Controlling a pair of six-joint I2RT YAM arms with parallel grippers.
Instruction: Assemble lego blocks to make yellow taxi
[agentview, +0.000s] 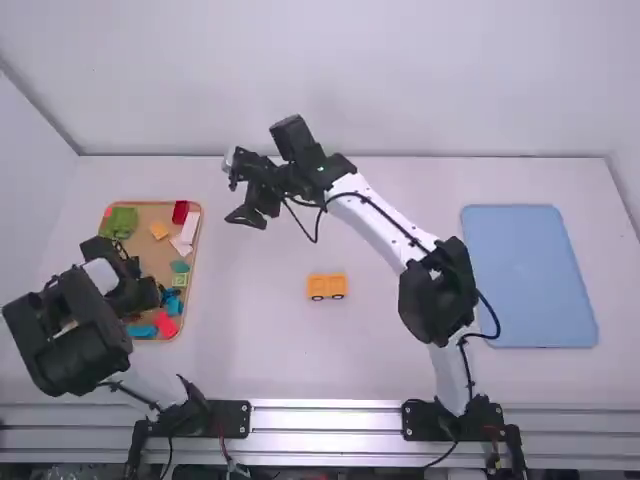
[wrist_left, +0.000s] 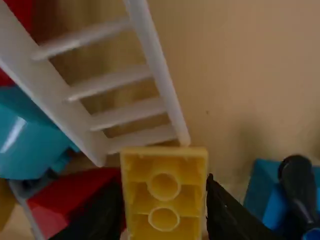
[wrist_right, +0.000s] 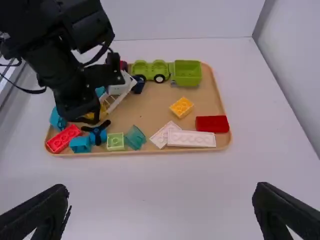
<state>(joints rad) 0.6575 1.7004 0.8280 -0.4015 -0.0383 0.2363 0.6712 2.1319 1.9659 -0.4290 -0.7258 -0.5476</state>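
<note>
R arm (agentview: 385, 226): white links (agentview: 362, 207), blk joints (agentview: 435, 292) (dark cable (agentview: 498, 322) looped alongside). L arm (agentview: 150, 384): chunky blk housing (agentview: 85, 345).

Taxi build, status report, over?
Left gripper open around yellow block. Right gripper open. Yellow wheeled base on table. White ladder close beside block.

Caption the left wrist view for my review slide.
Yellow block between the open left pincer's fingers, its hollow underside showing, near a white ladder, a red piece and a blue piece.
</note>
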